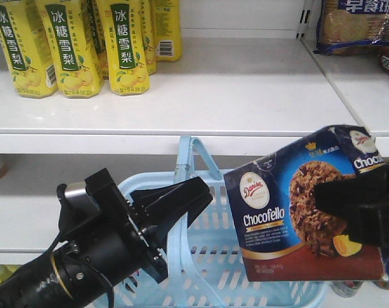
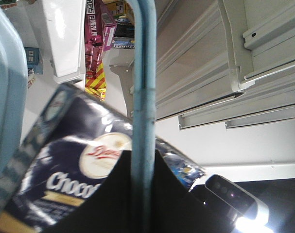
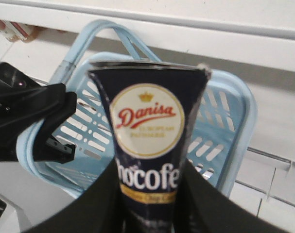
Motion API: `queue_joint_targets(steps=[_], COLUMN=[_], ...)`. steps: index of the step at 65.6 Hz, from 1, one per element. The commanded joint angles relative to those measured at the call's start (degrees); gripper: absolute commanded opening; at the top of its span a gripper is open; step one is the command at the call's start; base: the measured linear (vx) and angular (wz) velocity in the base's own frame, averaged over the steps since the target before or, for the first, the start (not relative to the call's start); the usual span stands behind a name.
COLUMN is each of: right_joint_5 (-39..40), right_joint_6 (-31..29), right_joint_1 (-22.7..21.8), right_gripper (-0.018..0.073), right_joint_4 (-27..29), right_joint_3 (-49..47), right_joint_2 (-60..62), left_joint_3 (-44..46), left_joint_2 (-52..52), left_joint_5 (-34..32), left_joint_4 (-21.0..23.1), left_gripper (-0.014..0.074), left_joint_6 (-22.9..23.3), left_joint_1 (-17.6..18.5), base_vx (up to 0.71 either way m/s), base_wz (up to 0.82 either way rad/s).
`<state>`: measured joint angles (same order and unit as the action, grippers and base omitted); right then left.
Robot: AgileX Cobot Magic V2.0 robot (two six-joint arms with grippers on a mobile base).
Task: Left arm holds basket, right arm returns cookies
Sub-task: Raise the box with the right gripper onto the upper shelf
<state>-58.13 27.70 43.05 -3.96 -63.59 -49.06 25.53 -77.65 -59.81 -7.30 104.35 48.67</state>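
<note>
Cookies: your navy carton (image 1: 290, 212) is up in the air, tilted, in front of the basket's right side and just under the edge of the white shelf; the round red-white logo and the cookie picture face the front camera.
Right gripper: you have its black fingers (image 1: 364, 208) clamped across the carton's right half; in the right wrist view the carton (image 3: 148, 141) stands up between the two dark fingers.
Basket: the light blue basket (image 1: 213, 263) hangs behind and below the carton, slotted walls showing; what you can see of its inside through the slots holds nothing you could name, and the floor is hidden.
Handle: the hoop handle (image 1: 184, 160) rises above the basket rim, toward the shelf edge.
Left gripper: your wedge-shaped gripper (image 1: 175, 205) is closed on the handle's strap; in the left wrist view the blue handle bar (image 2: 145, 97) runs straight up out of the black jaws.
Shelf above: yellow drink cartons (image 1: 72, 45) stand in a row at the upper left of the white shelf (image 1: 213, 96).
Shelf right: bagged biscuits (image 1: 357, 25) lie on the neighbouring shelf at the upper right.
</note>
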Motion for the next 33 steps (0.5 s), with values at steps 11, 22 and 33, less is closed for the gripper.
queue_joint_targets(steps=[11, 22, 33], right_joint_5=[12.63, 20.20, 25.91], right_joint_6=[-0.22, -0.22, 1.80], right_joint_1=[0.03, 0.03, -1.99], right_gripper=[-0.0006, -0.0006, -0.0006], right_joint_4=[-5.68, -12.10, -17.79], right_joint_3=[-3.57, -4.61, -4.61], right_joint_2=[1.42, 1.42, 0.41], left_joint_3=[2.17, 2.17, 2.17], left_joint_2=[1.98, 1.98, 1.98], left_joint_5=[-6.41, -6.41, -6.41], left_joint_4=[2.37, 2.37, 2.37], left_gripper=[0.0000, 0.0000, 0.0000], left_joint_6=[-0.60, -0.60, -0.60], left_joint_1=[-0.21, -0.21, -0.21], base_vx=[0.00, 0.00, 0.00], base_wz=[0.00, 0.00, 0.00])
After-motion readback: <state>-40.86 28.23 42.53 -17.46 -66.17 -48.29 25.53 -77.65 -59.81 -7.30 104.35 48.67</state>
